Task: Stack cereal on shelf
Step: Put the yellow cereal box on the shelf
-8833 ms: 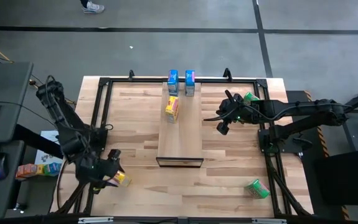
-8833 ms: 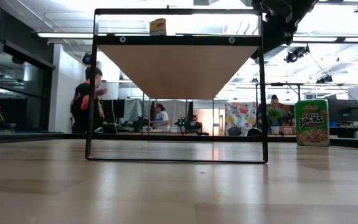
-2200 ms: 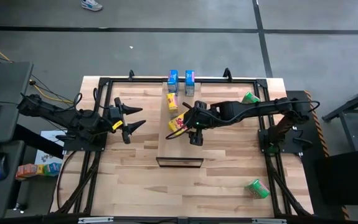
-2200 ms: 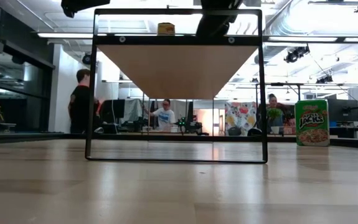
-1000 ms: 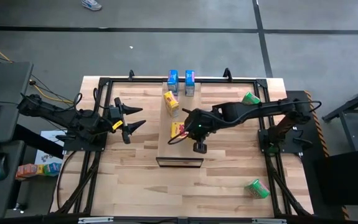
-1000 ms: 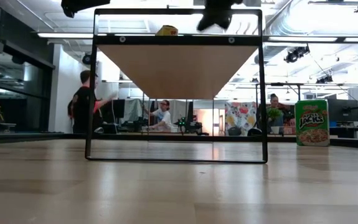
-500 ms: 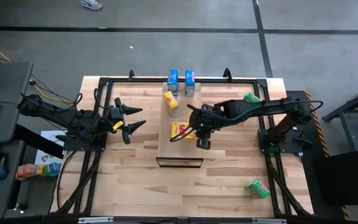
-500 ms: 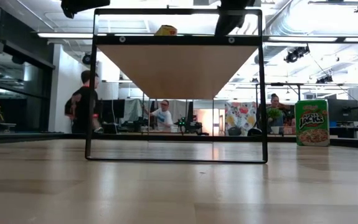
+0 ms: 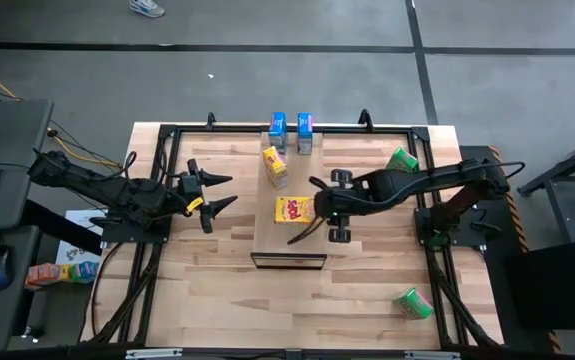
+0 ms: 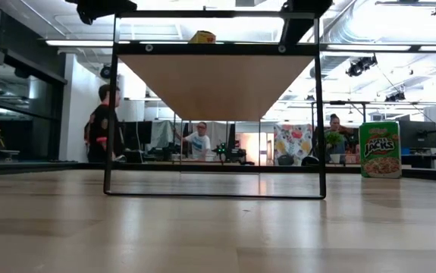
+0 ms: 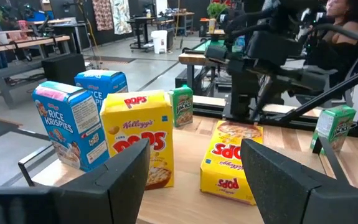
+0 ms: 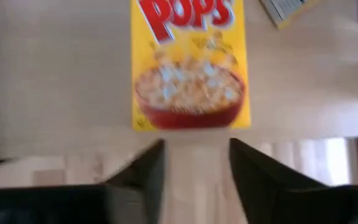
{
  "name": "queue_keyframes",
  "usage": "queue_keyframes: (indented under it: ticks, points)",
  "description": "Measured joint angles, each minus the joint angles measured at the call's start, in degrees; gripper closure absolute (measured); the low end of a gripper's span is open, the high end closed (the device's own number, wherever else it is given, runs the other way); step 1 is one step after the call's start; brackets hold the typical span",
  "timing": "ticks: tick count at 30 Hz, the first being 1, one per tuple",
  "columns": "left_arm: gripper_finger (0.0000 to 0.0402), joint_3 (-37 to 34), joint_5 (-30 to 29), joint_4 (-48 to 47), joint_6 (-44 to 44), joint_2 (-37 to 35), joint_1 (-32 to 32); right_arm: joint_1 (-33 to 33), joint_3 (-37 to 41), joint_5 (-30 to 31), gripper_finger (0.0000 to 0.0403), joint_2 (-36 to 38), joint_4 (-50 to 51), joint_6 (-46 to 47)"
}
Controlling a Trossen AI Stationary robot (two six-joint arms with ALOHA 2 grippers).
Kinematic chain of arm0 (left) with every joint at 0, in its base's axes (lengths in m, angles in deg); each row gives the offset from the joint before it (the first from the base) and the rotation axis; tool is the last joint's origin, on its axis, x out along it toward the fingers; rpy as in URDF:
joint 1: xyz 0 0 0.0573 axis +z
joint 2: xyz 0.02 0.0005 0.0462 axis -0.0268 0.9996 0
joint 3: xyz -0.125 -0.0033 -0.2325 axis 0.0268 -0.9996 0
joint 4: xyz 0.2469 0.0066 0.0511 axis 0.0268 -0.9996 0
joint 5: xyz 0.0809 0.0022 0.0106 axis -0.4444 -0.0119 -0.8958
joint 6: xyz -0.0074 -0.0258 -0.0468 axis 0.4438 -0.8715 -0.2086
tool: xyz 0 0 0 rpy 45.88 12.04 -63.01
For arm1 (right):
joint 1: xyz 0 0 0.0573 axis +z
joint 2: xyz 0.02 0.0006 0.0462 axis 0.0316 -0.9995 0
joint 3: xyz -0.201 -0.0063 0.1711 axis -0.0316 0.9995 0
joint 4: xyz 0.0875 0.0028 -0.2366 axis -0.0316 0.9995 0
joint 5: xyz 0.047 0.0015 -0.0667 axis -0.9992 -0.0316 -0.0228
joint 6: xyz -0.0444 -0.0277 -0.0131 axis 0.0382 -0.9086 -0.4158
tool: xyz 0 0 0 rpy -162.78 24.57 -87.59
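The right gripper (image 9: pixel 319 212) hangs over the right side of the shelf (image 9: pixel 289 240), fingers apart with nothing between them, just beside a yellow Pops box (image 9: pixel 293 209) that lies flat on its back on the board. Behind it a second yellow Pops box (image 9: pixel 275 166) stands upright, turned a little askew, and at the far end the two blue Rice Krispies boxes (image 9: pixel 291 130) stand side by side. So four of the six boxes are up on the shelf.

The left gripper (image 9: pixel 213 193) hovers over the table to the left of the shelf, fingers spread wide and empty.

Still to go, I'd say, are the two green boxes: one green Apple Jacks box (image 9: pixel 401 158) lies near the table's far right edge, and another green box (image 9: pixel 412 302) sits at the near right corner. The flat Pops box may also want standing up or tidying before this counts as properly stacked.
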Motion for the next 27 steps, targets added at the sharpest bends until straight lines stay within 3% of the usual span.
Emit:
queue_keyframes:
  ticks: [5, 12, 18, 22, 27]
  points:
    - [0.0158, 0.0, -0.1, 0.62, 0.0, -0.02, -0.01, 1.36, 5.38, 2.19, 0.0389, 7.11, -4.53, 1.5]
    - [0.0158, 0.0, -0.1, 1.42, -0.02, -0.02, -0.01, 0.76, 26.38, 0.44, 0.0399, 20.93, -33.32, 0.37]
    - [0.0158, -0.02, -0.12, 1.83, -0.02, -0.02, -0.01, -0.5, 41.11, 0.3, 0.0401, 24.84, -57.49, -1.11]
    - [0.0158, -0.02, -0.12, 1.8, -0.02, -0.02, 0.0, -0.97, 45.67, -0.03, 0.0402, 24.69, -66.37, -1.5]
    - [0.0158, -0.02, -0.12, 1.79, -0.02, -0.02, 0.02, -1.02, 48.1, -0.07, 0.0403, 24.58, -69.54, -0.63]
